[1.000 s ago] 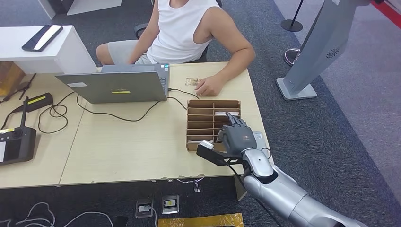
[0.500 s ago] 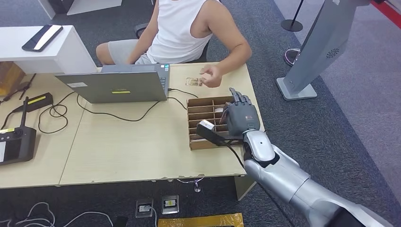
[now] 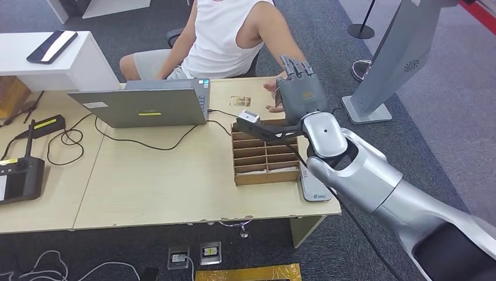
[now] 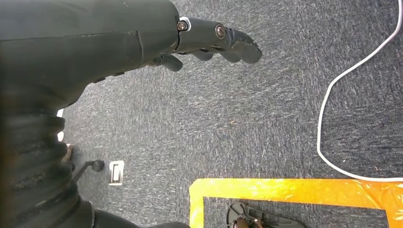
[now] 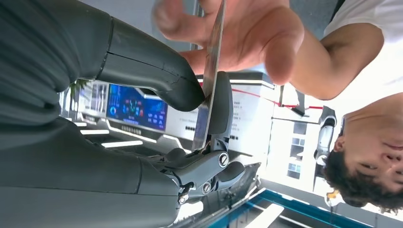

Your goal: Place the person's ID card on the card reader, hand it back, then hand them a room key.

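Note:
My right hand (image 3: 298,91) is raised above the far edge of the table, in front of the seated person (image 3: 225,35). It pinches a thin card, the room key (image 5: 212,71), between thumb and finger. The person's hand (image 5: 237,38) closes on the card's far end; in the head view that hand (image 3: 272,98) shows just behind my fingers. A small card (image 3: 238,100) lies flat on the table by the laptop. The white card reader (image 3: 314,187) sits at the table's right edge, beside the box. My left hand (image 4: 214,40) hangs over the carpet, fingers extended and holding nothing.
A cardboard slotted box (image 3: 266,155) with cards stands under my right forearm. An open laptop (image 3: 146,105) and its cable lie at the centre back. A black terminal (image 3: 20,178) sits at the left edge. A grey kiosk (image 3: 392,58) stands to the right.
My right hand has risen from the slotted box and moved toward the person with the card. The person's hand has lifted off the table to meet it.

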You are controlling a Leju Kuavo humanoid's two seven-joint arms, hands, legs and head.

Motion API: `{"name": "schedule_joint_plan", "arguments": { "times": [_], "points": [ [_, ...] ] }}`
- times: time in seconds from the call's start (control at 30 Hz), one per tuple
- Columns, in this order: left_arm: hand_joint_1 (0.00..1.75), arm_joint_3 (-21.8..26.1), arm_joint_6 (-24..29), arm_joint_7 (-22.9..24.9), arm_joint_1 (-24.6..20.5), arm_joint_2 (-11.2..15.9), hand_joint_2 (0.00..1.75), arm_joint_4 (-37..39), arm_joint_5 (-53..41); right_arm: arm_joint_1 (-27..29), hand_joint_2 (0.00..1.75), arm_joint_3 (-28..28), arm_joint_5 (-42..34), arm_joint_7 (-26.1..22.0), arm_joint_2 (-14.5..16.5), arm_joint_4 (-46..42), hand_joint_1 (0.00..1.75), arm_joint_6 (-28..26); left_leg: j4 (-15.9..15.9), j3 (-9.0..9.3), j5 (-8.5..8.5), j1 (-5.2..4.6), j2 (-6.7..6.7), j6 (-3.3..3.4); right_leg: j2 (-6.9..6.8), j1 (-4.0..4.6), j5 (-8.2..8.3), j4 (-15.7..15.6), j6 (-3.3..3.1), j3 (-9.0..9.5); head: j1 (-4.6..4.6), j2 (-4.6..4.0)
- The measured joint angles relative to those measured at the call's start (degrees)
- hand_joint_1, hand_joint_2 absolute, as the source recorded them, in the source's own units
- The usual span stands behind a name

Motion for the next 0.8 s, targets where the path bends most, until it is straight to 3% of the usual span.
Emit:
{"name": "schedule_joint_plan", "arguments": {
  "times": [0.53, 0.57, 0.67, 0.7, 0.8],
  "points": [
    [0.0, 0.04, -0.14, 0.38, 0.04, 0.05, 1.75, 0.0, 0.0, -2.3, 1.75, 5.47, 3.3, 1.94, 0.25, 5.37, 1.75, 2.97, 0.0, -0.01, 0.0, 0.0, -0.02, 0.0, 0.0, 0.0, 0.0, -0.01, 0.0, 0.0, 0.0, 0.0],
    [0.0, 0.04, -0.14, 0.42, 0.04, 0.05, 1.75, 0.0, 0.0, -2.3, 1.75, 5.73, 3.32, 1.99, 0.25, 5.73, 1.56, 2.95, 0.0, -0.01, 0.0, 0.0, -0.02, 0.0, 0.0, 0.0, 0.0, -0.01, 0.0, 0.0, 0.01, 0.0],
    [0.0, 0.04, -0.15, 0.46, 0.04, 0.05, 1.75, 0.0, 0.0, -2.3, 1.75, 6.36, 3.32, 2.04, 0.26, 6.7, 0.26, 2.94, 0.0, 0.0, 0.0, 0.01, -0.02, 0.0, 0.0, 0.0, 0.0, -0.01, 0.0, 0.0, 0.0, 0.0],
    [0.0, 0.04, -0.16, 0.5, 0.04, 0.05, 1.75, 0.0, 0.0, -2.3, 1.75, 6.58, 3.31, 2.09, 0.27, 7.02, 0.0, 2.9, 0.0, 0.0, 0.0, 0.01, -0.02, 0.0, 0.0, 0.0, 0.0, -0.01, 0.0, 0.0, 0.0, 0.0],
    [0.0, 0.04, -0.2, 0.68, 0.04, 0.05, 1.75, 0.0, 0.0, -2.27, 1.75, 7.01, 3.29, 2.56, 0.27, 7.83, 0.0, 2.4, 0.0, 0.0, 0.0, 0.01, -0.02, 0.0, 0.0, 0.0, 0.0, -0.01, 0.0, -0.01, 0.01, 0.0]
  ]
}}
